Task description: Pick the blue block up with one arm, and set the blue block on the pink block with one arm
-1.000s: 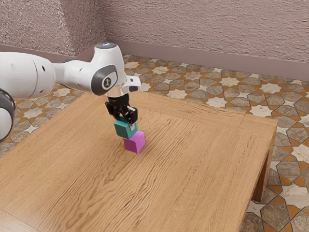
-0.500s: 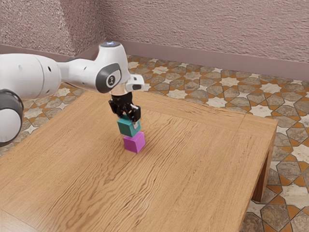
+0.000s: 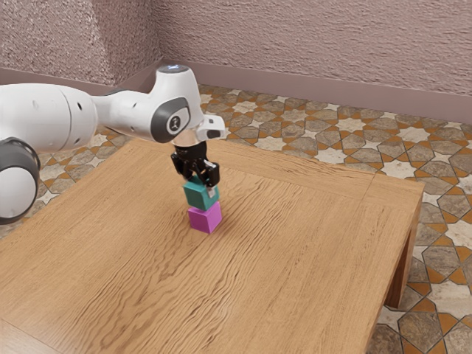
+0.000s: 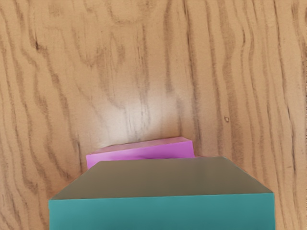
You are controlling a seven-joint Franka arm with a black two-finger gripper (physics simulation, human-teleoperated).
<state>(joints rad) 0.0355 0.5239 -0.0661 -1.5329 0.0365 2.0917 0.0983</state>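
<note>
Here, in the exterior view, your gripper [image 3: 199, 181] was pointed straight down over the middle of the wooden table [image 3: 310, 251], and its two black fingers were clamped on the upper part of the blue block [image 3: 199, 197], one on each side. The block itself rendered as teal. It was upright, directly above the pink block [image 3: 205, 219], with its bottom edge meeting the pink block's top. Whether it already rested its weight there or hung a hair above, that angle did not settle. The blue block was set slightly toward the exterior view's left of the pink one, so the two were not quite flush. The pink block stood flat on the tabletop. The white arm [image 3: 110, 114] came in from the exterior view's left and bent down at the wrist over the stack.

In the wrist view you had the blue block [image 4: 160, 196] just under the hand, broad and close. A strip of the pink block [image 4: 141, 151] peeked out beyond its far edge, with bare wood grain [image 4: 144, 72] all around. Beyond the table lay a patterned tile floor [image 3: 354, 140] and a rough pinkish wall [image 3: 332, 37].
</note>
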